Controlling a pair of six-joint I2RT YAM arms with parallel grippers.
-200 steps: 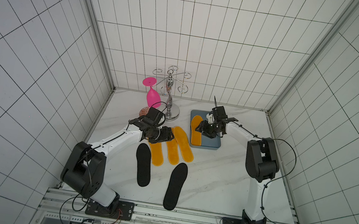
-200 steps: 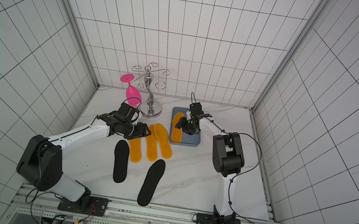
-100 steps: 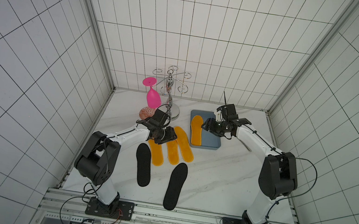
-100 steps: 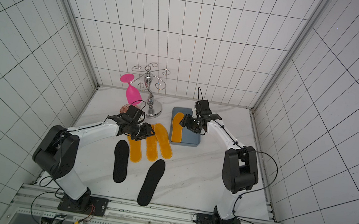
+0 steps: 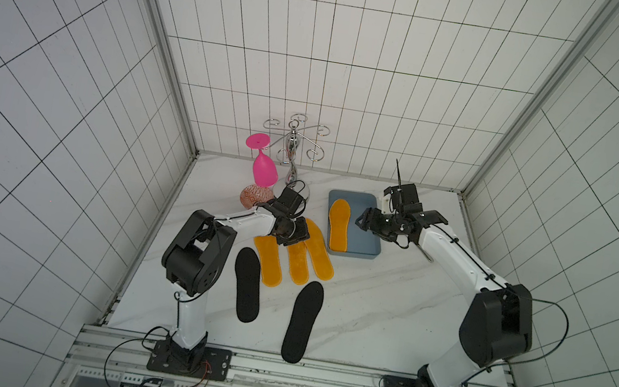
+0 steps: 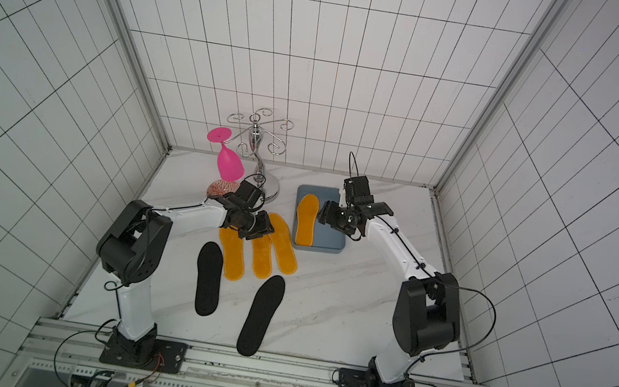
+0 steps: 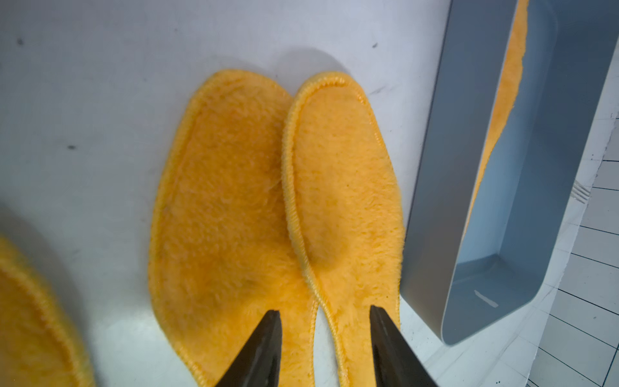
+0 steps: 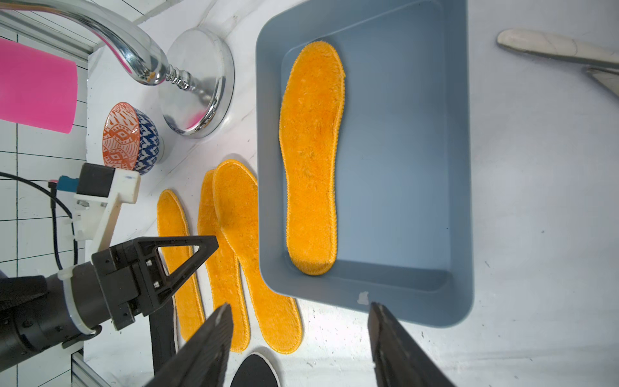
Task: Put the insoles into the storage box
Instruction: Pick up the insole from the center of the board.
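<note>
Nearest us, two black insoles (image 5: 247, 285) lie untouched. Our left gripper (image 7: 323, 310) has come down over the topmost orange insole (image 7: 341, 187) beside the storage box (image 5: 362, 247), jaws apart but narrowing on its broad end. Farther back, our right gripper (image 8: 298, 306), apart and empty, has withdrawn, leaving the first orange insole (image 5: 338, 224) inside. Five remain.

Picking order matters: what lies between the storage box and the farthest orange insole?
The middle orange insole, overlapped by the nearer orange insole beside the storage box; clearest in the right wrist view.
</note>
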